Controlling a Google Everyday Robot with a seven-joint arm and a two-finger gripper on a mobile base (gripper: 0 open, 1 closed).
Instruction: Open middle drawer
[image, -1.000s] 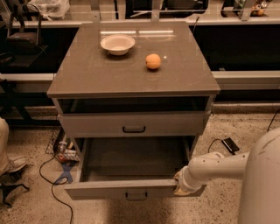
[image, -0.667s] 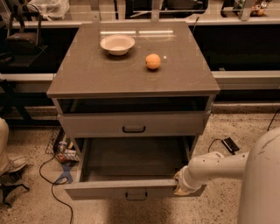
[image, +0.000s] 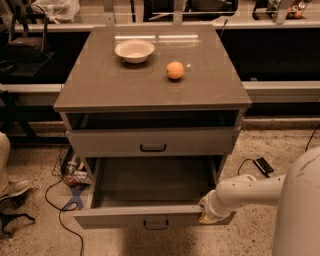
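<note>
- Since the middle drawer (image: 125, 218) is a stiff box that presumably runs on slides, it should move straight and evenly, with no give, and feel moderately heavy rather than fragile. It stands drawn well out of the cabinet (image: 125, 90), below the top drawer (image: 110, 142), and its dark inside looks bare.
- Its small black handle (image: 156, 223) at the middle of the front is the natural hold, since a centred pull keeps the box from skewing. The flat front is smooth and looks likely to slip under a side push.
- The gripper (image: 206, 215) sits at the right end of that front, against its upper edge and well apart from the handle. It is nearly closed; whether it grips the edge, cannot be told.
- The lowest drawer is hidden under the drawn-out one.
- The robot's body cuts off the lower right corner.
- A white bowl (image: 134, 50) and an orange (image: 175, 70) rest apart on the cabinet top.
</note>
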